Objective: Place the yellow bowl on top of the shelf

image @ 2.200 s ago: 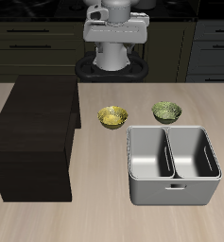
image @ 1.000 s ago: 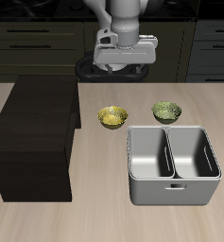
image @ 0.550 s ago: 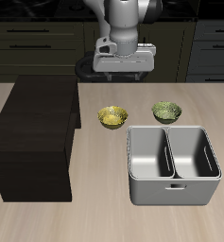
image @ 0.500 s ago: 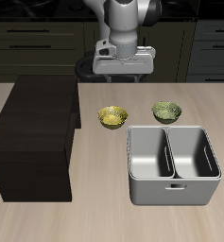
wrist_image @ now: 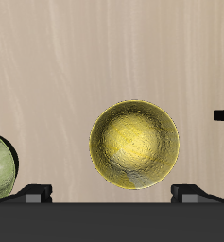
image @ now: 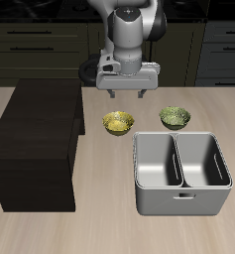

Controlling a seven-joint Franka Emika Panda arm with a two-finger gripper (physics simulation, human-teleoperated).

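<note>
No legible text, labels, brand marks, numbers or signs found in either view. All visible surfaces are unmarked; none carries readable lettering.

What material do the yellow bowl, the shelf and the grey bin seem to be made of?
The yellow bowl looks like glazed ceramic: glossy, with mottled highlights inside, though painted metal is possible. The shelf seems to be dark wood with a matte finish; faint seams show on its side. The grey bin looks like brushed metal, with soft reflections on its walls.
</note>
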